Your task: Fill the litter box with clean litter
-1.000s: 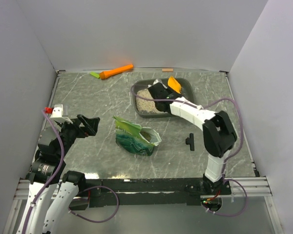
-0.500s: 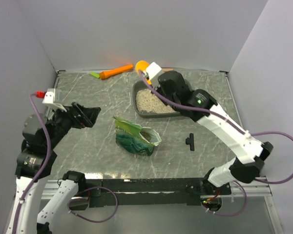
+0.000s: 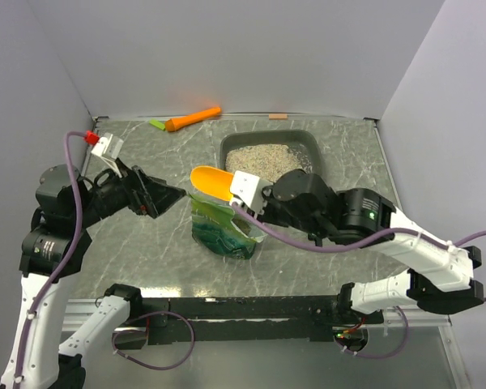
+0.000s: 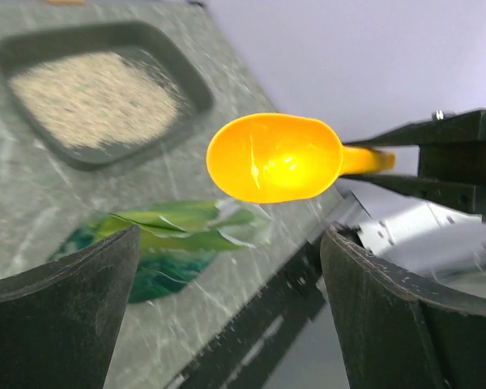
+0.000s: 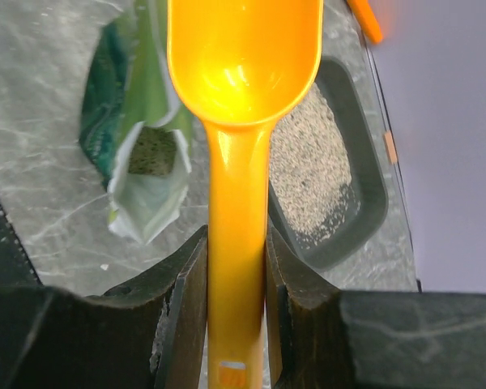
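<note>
The litter box (image 3: 311, 147) sits on the table (image 3: 146, 243) by the far edge, a bit to the right of the middle. It is a low dark grey tray. The clean litter (image 3: 263, 156) lies inside it in a sandy beige layer that covers most of the floor of the box.

Closer to the near edge, about in the middle of the table, lies a green bag (image 3: 219, 235). Its top is torn open. From the right wrist view you can see some sandy grains down inside its mouth.

An orange scoop (image 3: 209, 179) hangs in the air high above the open end of the bag. Its bowl has nothing in it. The right gripper (image 5: 236, 243) has the scoop by the handle, with one finger pressed on each side.

The left gripper (image 3: 172, 194) is over the left part of the table, beside the bag and not touching it. Its fingers (image 4: 61, 316) are spread wide and hold nothing.

An orange carrot toy (image 3: 193, 119) lies by the far edge, to the left of the litter box.
</note>
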`<state>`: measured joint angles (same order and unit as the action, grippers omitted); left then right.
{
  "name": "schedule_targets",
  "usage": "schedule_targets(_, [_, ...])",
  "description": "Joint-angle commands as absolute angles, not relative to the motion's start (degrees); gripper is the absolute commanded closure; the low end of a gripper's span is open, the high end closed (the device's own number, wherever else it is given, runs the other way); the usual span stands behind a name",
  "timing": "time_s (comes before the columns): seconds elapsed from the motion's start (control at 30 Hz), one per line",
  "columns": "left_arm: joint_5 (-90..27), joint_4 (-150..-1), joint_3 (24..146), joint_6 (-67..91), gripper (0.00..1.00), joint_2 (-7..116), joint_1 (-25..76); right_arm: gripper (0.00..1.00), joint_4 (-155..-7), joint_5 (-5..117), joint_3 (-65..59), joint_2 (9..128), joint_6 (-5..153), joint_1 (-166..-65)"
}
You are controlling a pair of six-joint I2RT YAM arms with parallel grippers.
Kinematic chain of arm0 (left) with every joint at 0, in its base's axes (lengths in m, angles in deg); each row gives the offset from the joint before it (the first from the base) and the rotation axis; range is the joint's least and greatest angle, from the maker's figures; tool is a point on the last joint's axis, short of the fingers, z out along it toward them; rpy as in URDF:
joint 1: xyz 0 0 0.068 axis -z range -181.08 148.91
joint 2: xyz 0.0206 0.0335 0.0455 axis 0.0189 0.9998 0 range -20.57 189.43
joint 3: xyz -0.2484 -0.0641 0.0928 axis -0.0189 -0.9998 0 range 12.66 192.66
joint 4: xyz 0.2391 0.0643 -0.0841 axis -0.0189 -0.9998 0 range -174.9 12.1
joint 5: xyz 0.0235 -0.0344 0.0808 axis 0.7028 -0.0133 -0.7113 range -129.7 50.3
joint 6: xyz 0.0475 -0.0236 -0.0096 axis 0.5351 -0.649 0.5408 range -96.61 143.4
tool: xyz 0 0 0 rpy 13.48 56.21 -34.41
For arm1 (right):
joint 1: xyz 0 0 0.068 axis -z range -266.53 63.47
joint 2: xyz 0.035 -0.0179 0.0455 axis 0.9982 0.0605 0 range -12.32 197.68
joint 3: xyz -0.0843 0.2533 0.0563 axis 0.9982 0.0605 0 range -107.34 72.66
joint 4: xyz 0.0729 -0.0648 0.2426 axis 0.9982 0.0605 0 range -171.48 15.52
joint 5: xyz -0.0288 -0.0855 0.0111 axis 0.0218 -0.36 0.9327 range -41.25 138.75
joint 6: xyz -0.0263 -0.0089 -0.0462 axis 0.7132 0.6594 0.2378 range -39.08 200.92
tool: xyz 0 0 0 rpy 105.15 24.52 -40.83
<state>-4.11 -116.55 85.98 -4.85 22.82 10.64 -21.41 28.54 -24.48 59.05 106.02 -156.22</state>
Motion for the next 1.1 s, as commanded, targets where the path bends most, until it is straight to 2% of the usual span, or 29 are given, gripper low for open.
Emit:
schedule_targets(0.0, [7.75, -115.25, 84.03, -6.92, 0.03, 22.93, 10.78, 1.00, -19.61, 28.09, -26.21, 56.85, 107.11, -160.43])
schedule_targets(0.47, [18.83, -110.59, 79.64, -10.18, 0.01, 22.58, 10.78, 1.00, -21.72, 30.02, -27.53, 58.16, 108.78, -166.60])
schedule_targets(0.57, [20.33, -110.51, 78.94, -9.83, 0.07, 22.58, 10.78, 1.00, -22.07, 29.85, -28.50, 58.96, 109.04, -167.04])
schedule_targets(0.67, [21.65, -110.41, 78.49, -9.04, 0.23, 22.49, 10.78, 1.00, -21.98, 29.76, -29.55, 59.66, 109.13, -167.30])
schedule_targets(0.7, [21.82, -110.59, 78.49, -8.78, 0.34, 22.49, 10.78, 1.00, -21.98, 29.76, -29.64, 59.83, 109.22, -167.39])
schedule_targets(0.87, [21.48, -110.59, 77.88, -8.25, 0.65, 22.75, 10.87, 1.00, -21.72, 29.94, -30.08, 60.54, 109.04, -167.74])
schedule_targets(0.9, [21.47, -110.59, 77.88, -8.16, 0.81, 22.93, 10.87, 1.00, -21.72, 30.37, -30.00, 60.54, 108.95, -167.83])
schedule_targets(0.97, [20.95, -110.85, 77.88, -7.90, 0.99, 23.02, 10.78, 1.00, -21.89, 30.64, -29.30, 60.02, 108.60, -168.09])
schedule_targets(1.07, [18.24, -111.91, 78.32, -6.84, 0.99, 22.58, 10.78, 0.98, -24.70, 29.77, -26.49, 58.00, 107.99, -168.09])
